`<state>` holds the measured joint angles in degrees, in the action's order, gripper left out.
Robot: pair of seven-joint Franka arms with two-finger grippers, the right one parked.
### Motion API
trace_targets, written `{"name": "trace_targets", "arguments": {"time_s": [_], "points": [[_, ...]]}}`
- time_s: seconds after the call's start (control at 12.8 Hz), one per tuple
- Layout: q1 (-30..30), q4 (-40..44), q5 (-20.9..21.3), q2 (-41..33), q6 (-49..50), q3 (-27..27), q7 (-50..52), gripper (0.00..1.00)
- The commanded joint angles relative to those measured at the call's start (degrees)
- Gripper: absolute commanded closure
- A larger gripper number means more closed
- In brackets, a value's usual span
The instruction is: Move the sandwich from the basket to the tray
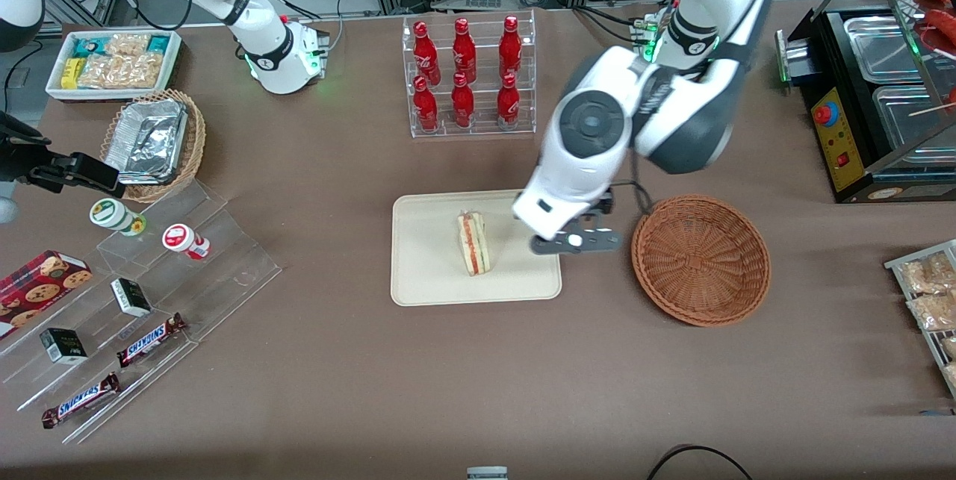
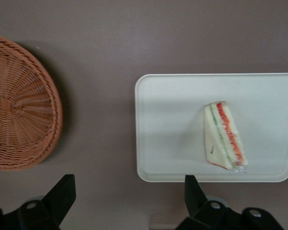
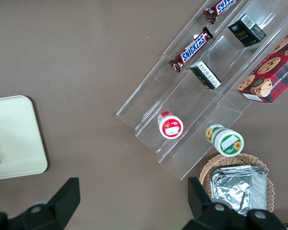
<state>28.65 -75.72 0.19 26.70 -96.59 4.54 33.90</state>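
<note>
One sandwich [image 1: 473, 243] lies on the cream tray [image 1: 426, 278], standing on a long edge with its red and green filling showing, near the middle of the tray. A round reddish-brown wicker basket sits on the brown counter [image 1: 478, 375] just beside the tray, toward the working arm's end, not touching it, and holds nothing. The gripper [image 2: 127, 196] hangs above the strip of counter between tray and basket, over the tray's edge; its two fingers [image 2: 62, 191] are spread wide and grip nothing. Farther from the front camera, a clear rack [image 1: 469, 77] carries six red bottles, three on each of two tiers.
</note>
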Motion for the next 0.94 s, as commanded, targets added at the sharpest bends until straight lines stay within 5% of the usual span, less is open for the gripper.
{"name": "trace_targets", "arguments": {"time_s": [0.0, 0.47, 0.86], "points": [[-3.9, -2.6, -0.5, -3.8, 2.2, 0.4, -6.4, 0.0], [-14.7, -4.4, -1.3, -11.6, 12.2, 0.4, -24.6, 0.0], [-19.7, -11.1, 1.8, -20.5, 12.4, 0.6, -26.5, 0.0]]}}
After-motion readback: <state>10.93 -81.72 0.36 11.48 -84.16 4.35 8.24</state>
